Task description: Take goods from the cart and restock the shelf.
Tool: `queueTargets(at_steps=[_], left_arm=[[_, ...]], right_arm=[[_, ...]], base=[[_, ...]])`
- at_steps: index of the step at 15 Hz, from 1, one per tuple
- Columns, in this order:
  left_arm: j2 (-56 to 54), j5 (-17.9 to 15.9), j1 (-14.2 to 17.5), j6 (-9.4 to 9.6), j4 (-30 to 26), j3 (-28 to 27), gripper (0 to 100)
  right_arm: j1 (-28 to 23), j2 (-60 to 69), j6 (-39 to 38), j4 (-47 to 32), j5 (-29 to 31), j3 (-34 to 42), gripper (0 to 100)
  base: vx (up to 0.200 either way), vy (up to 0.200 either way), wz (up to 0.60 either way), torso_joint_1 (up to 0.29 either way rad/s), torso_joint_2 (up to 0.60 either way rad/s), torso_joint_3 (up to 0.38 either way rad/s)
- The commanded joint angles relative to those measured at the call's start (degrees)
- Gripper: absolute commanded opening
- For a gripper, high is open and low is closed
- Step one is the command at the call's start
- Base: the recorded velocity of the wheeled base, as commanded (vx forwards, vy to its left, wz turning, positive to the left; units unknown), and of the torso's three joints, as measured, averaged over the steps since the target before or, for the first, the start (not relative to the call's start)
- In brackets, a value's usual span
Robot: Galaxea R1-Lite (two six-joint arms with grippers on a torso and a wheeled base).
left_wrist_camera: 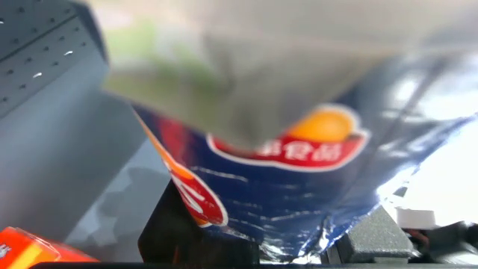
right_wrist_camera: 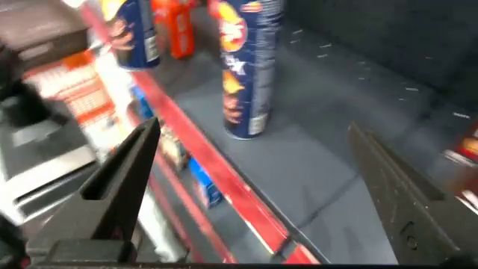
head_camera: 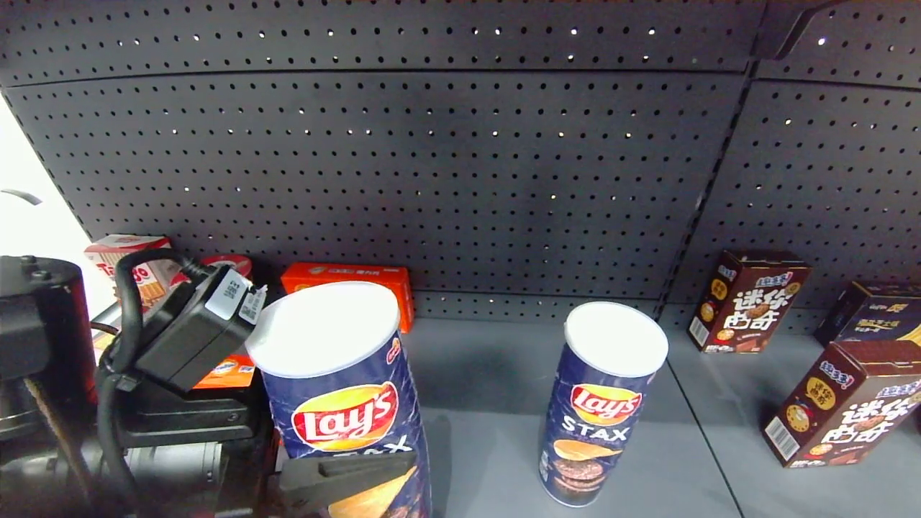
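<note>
My left gripper [head_camera: 349,471] is shut on a blue chip can [head_camera: 334,388] with a white lid, held upright over the left part of the grey shelf [head_camera: 489,403]. In the left wrist view the can [left_wrist_camera: 299,172] sits close between the dark fingers [left_wrist_camera: 175,232]. A second, matching can [head_camera: 604,403] stands on the shelf to the right, also seen in the right wrist view [right_wrist_camera: 246,67]. My right gripper [right_wrist_camera: 261,194] is open with nothing in it, out in front of the shelf's red front edge [right_wrist_camera: 216,179].
An orange box [head_camera: 352,288] and a red-and-white box [head_camera: 133,266] stand at the back left against the perforated wall. Brown snack boxes [head_camera: 748,302] [head_camera: 842,403] occupy the shelf section on the right. Bare shelf lies between the two cans.
</note>
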State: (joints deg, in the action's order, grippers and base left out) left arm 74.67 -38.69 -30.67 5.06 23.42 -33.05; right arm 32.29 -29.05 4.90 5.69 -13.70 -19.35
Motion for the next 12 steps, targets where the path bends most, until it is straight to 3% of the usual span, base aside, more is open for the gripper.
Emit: queueTargets(at_steps=[1, 3, 5, 9, 12], left_arm=[[0.22, 0.20, -0.27, -0.23, 0.05, -0.17, 0], [0.74, 0.46, -0.71, -0.14, 0.05, -0.17, 0], [1.09, 2.39, -2.38, -0.14, 0.05, -1.49, 0], [3.03, 3.71, -2.73, -0.14, 0.05, -4.13, 0], [5.23, 3.62, -2.11, 0.04, 0.05, -6.50, 0]], right_arm=[[-0.04, 5.41, 0.02, 0.02, 1.22, 2.03, 100], [-1.62, 6.81, -0.07, -0.16, 3.16, 2.47, 100], [-6.45, 8.13, 0.02, -1.21, 9.31, 2.65, 100], [-15.24, 17.36, 0.02, -8.15, 9.84, 4.23, 100], [-16.21, 24.83, 0.46, -8.77, 10.36, 8.80, 100]], base=[[0.000, 0.000, 0.00, 0.000, 0.00, 0.000], [0.000, 0.000, 0.00, 0.000, 0.00, 0.000], [0.000, 0.000, 0.00, 0.000, 0.00, 0.000], [0.000, 0.000, 0.00, 0.000, 0.00, 0.000], [0.000, 0.000, 0.00, 0.000, 0.00, 0.000]])
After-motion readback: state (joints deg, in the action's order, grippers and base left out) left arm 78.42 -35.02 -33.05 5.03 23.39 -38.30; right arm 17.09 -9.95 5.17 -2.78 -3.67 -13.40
